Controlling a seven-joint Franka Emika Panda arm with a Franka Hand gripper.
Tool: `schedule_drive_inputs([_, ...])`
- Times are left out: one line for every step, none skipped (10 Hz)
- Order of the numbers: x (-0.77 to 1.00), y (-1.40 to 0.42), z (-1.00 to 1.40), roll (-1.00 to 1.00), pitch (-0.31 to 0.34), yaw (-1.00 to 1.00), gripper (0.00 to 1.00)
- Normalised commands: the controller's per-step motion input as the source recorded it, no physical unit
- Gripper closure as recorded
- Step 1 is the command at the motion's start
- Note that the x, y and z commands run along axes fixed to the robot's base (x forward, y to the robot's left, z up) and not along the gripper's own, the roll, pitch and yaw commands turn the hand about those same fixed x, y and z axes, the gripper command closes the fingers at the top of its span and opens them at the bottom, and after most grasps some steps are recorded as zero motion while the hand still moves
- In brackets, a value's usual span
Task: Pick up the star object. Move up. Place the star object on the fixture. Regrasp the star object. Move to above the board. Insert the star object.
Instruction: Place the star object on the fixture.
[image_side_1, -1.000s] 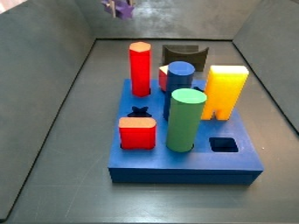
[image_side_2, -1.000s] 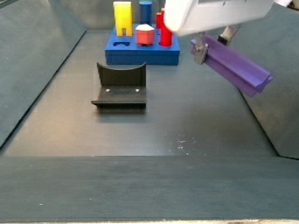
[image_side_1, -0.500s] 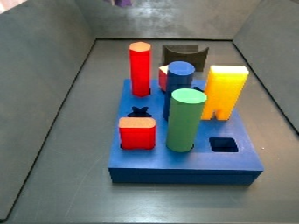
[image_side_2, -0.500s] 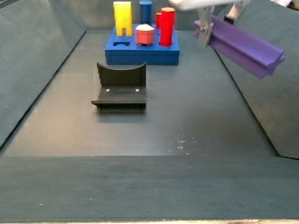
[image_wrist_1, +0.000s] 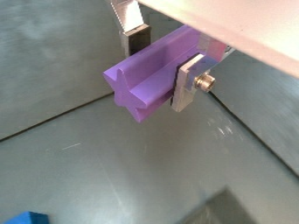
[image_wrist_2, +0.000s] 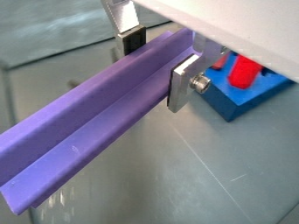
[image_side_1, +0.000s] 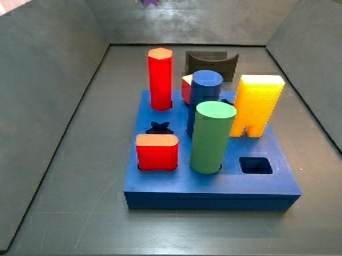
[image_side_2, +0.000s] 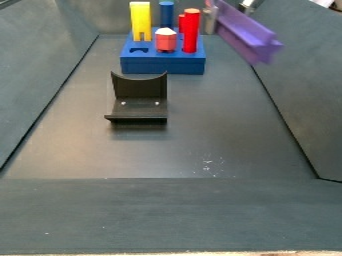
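Note:
The star object (image_wrist_1: 149, 74) is a long purple prism, and my gripper (image_wrist_1: 162, 63) is shut on it across its width. Both wrist views show the silver fingers (image_wrist_2: 180, 80) pressing its sides, with most of the star object (image_wrist_2: 93, 122) jutting out past them. In a side view the star object (image_side_2: 247, 35) hangs tilted high in the air, right of the board (image_side_2: 163, 64), and the gripper body is cut off by the frame edge. The dark notched fixture (image_side_2: 138, 98) stands alone on the floor. The board (image_side_1: 214, 185) has a bare star hole (image_side_1: 159, 128).
On the board stand a red hexagonal peg (image_side_1: 160, 78), a blue cylinder (image_side_1: 206, 85), a green cylinder (image_side_1: 211, 137), a yellow block (image_side_1: 257, 103) and a short red block (image_side_1: 156, 152). A square hole (image_side_1: 254, 165) is bare. Grey walls enclose the floor.
The gripper has risen with the star object and carried it farther back toward the board. Its body has left the side view's top edge.

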Motion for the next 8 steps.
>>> schedule_drive_inputs([1.0,-0.34,-0.01,0.33,0.011,-1.0,1.0])
schedule_drive_inputs([1.0,-0.3,-0.01,0.27,0.041,-0.68,1.0])
schedule_drive_inputs([1.0,-0.28,-0.02,0.21,0.056,-0.45,1.0])
schedule_drive_inputs([1.0,-0.25,-0.02,0.15,0.069,-0.25,1.0])
schedule_drive_inputs([1.0,-0.22,-0.02,0.11,0.082,-0.14,1.0])
schedule_drive_inputs([1.0,-0.2,-0.01,0.1,0.088,-0.11,1.0])
schedule_drive_inputs([1.0,-0.18,-0.01,0.1,0.101,-0.06,1.0])
schedule_drive_inputs([1.0,-0.16,-0.01,0.09,0.11,-0.04,1.0])
